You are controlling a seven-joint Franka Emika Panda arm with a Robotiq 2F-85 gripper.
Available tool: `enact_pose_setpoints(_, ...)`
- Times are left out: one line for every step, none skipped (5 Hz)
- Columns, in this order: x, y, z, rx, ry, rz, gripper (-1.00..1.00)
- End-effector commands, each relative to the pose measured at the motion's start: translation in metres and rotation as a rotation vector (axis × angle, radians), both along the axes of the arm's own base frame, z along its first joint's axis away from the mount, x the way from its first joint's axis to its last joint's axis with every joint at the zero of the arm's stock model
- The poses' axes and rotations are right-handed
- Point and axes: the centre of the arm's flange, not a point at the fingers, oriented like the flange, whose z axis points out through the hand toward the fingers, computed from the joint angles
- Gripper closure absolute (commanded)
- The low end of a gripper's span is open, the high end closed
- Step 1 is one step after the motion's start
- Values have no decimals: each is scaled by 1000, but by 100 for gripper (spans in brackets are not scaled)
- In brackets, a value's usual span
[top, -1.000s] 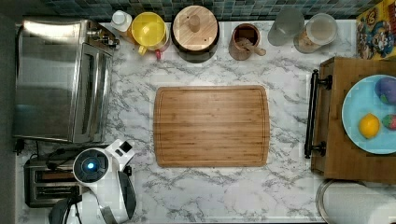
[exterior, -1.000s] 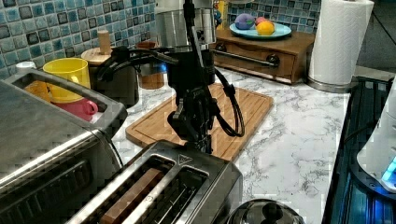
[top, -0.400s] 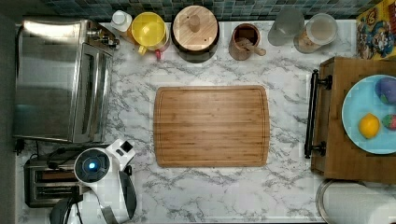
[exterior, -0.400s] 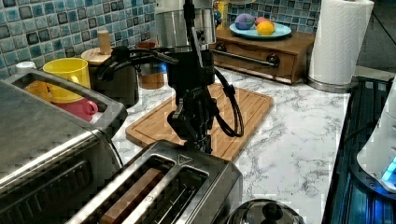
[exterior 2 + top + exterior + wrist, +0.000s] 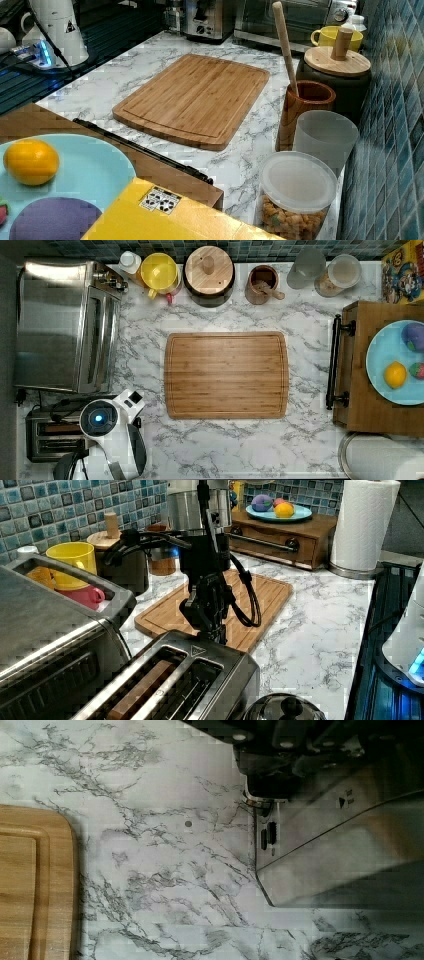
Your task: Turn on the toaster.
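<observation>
The toaster [image 5: 52,435] is a small brushed-steel box with two long top slots, in the top view's lower left corner. It fills the foreground of the left view [image 5: 190,680] and stands far back in the right view [image 5: 207,20]. My gripper [image 5: 214,632] hangs at the toaster's end that faces the cutting board, down against its upper edge. In the top view my white wrist with a blue light [image 5: 100,418] covers that end. The wrist view has the toaster's steel side [image 5: 340,845] with dark gripper parts [image 5: 280,765] just above a small black control.
A big steel toaster oven [image 5: 65,325] stands right beside the toaster. A wooden cutting board [image 5: 226,375] lies mid-counter. Cups and jars [image 5: 207,272] line the tiled wall. A wooden box with a blue fruit plate [image 5: 395,365] and a paper towel roll [image 5: 362,525] stand beyond.
</observation>
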Motion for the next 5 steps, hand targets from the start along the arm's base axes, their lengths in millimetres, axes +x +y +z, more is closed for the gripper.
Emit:
enact_pose_setpoints(-39, -61, -98, -96, 130, -31, 100)
enact_pose_setpoints(-38, -61, -98, -95, 129, -31, 100)
enact_pose_setpoints(-38, -61, -98, -95, 130, -31, 100)
enact_pose_setpoints(-38, -61, -98, -95, 130, -31, 100)
enact_pose_setpoints(-39, -62, -98, -96, 130, -32, 100)
